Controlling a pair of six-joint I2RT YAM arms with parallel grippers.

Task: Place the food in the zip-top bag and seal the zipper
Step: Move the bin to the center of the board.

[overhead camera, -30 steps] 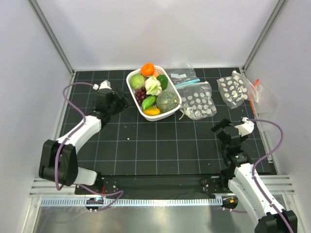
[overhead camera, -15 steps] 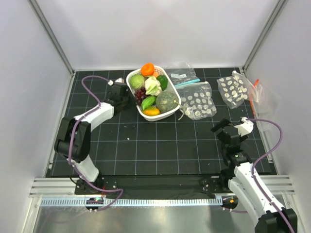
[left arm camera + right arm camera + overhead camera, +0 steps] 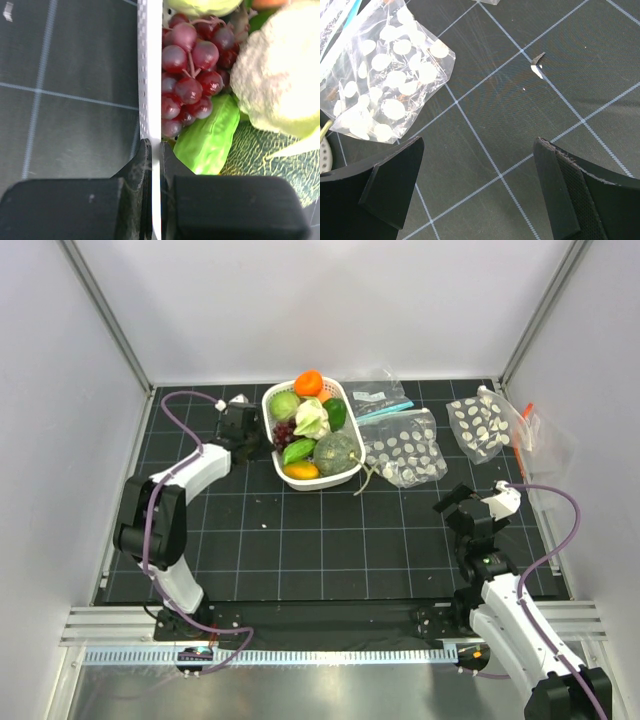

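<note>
The food lies heaped in a white basket: a dark green melon, white cauliflower, an orange piece and red grapes. My left gripper is shut on the basket's left rim. In the left wrist view the thin white wall runs between the pressed fingers of this gripper, with grapes, a green piece and cauliflower just inside. The zip-top bag lies flat to the right of the basket; its zipper is not distinct. My right gripper hovers open over bare mat, the bag at its upper left.
A smaller clear bag with a teal strip lies behind the zip-top bag. Another dotted bag with an orange-red strip sits at the back right. White walls enclose the black gridded mat. A small white scrap lies on the mat.
My left arm swung in to the basket and its gripper closed on the left rim. The basket turned and shifted slightly. The right arm stayed still.
</note>
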